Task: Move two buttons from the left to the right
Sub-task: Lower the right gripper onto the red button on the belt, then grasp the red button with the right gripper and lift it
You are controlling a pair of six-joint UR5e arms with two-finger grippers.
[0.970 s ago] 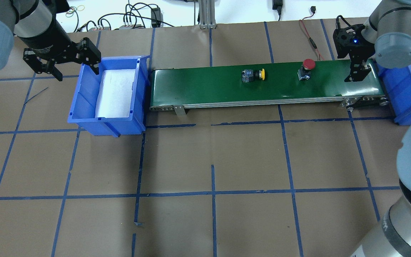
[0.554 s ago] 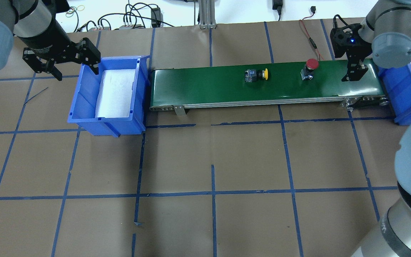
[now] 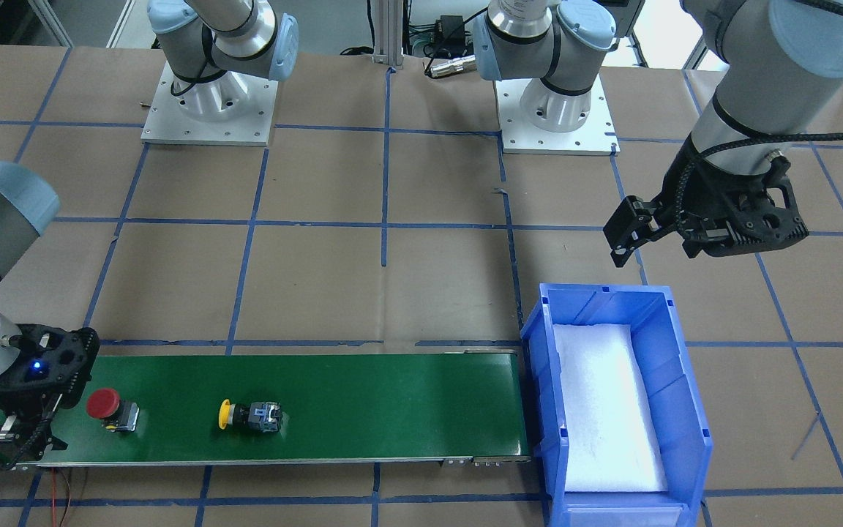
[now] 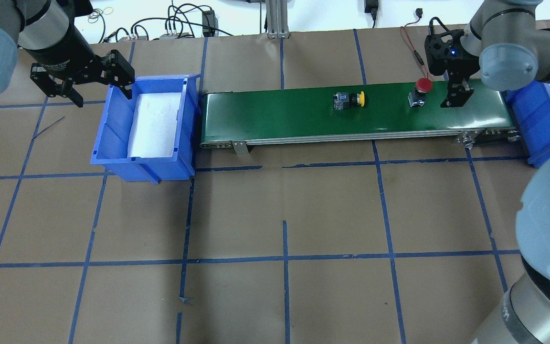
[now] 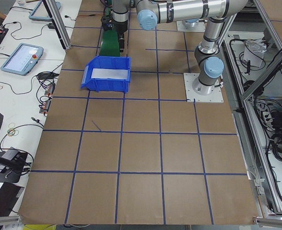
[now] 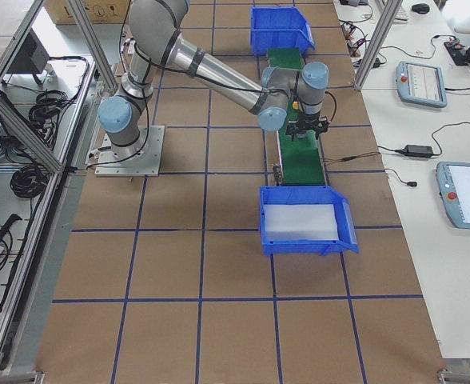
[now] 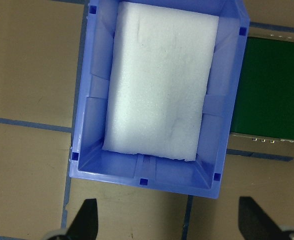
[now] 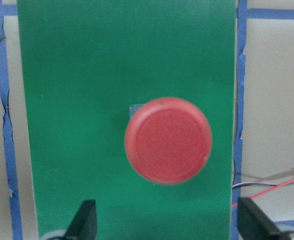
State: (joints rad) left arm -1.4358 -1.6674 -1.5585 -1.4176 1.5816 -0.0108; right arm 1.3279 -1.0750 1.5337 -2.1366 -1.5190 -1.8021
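The red button (image 4: 422, 86) stands upright on the green conveyor belt (image 4: 280, 114) near its right end; it also shows in the front view (image 3: 103, 404). The yellow button (image 4: 357, 99) lies on its side mid-belt, cap pointing right; it also shows in the front view (image 3: 246, 415). My right gripper (image 4: 452, 94) is open and empty, just right of the red button above the belt. In the right wrist view the red button's cap (image 8: 168, 141) sits centred ahead of the open right gripper (image 8: 167, 225). My left gripper (image 4: 100, 93) is open and empty high above the near rim of the left blue bin (image 4: 112, 143).
The left bin holds only a white foam pad (image 7: 159, 80). A second blue bin (image 4: 537, 119) stands at the belt's right end, partly under my right arm. Cables (image 4: 179, 24) lie along the table's far edge.
Both buttons have travelled right along the belt. My right gripper has moved left over the belt, close to the red button. My left gripper has stayed put.
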